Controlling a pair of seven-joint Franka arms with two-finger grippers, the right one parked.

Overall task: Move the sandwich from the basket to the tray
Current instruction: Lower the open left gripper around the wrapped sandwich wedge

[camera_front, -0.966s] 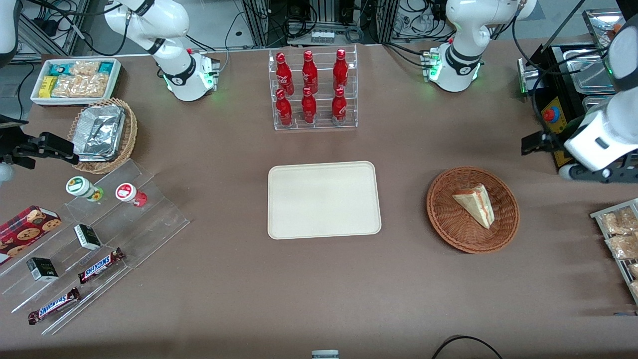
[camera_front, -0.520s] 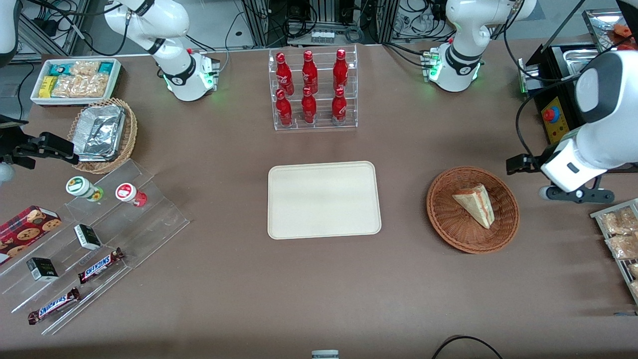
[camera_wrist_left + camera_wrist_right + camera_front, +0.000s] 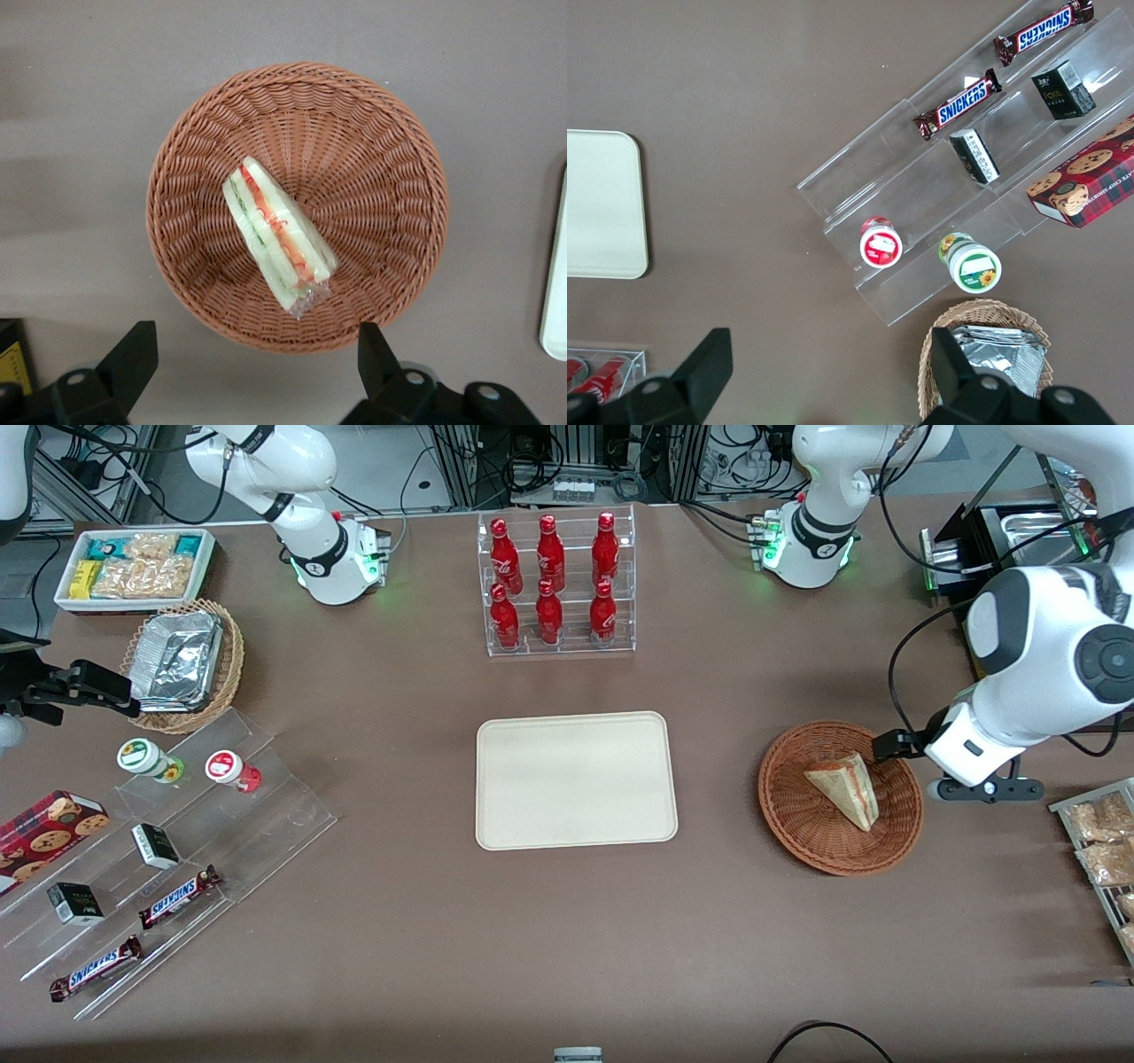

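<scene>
Closer now — gripper [image 3: 252,359] spread above basket [image 3: 840,797], sandwich [image 3: 843,786].

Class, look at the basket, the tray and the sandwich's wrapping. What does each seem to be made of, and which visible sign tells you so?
Basket: woven wicker or a plastic imitation, shown by its ribbed weave.
Tray: probably matte moulded plastic, smooth and cream.
Sandwich: soft bread in clear film, crinkled at one corner.
The gripper hovers above the basket, fingers open.

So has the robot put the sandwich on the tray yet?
Not yet. The sandwich lies in the basket, and the tray has no sandwich on it. The tool hangs open above the basket's edge, holding nothing. Grabbing, carrying and putting down are all left.
</scene>
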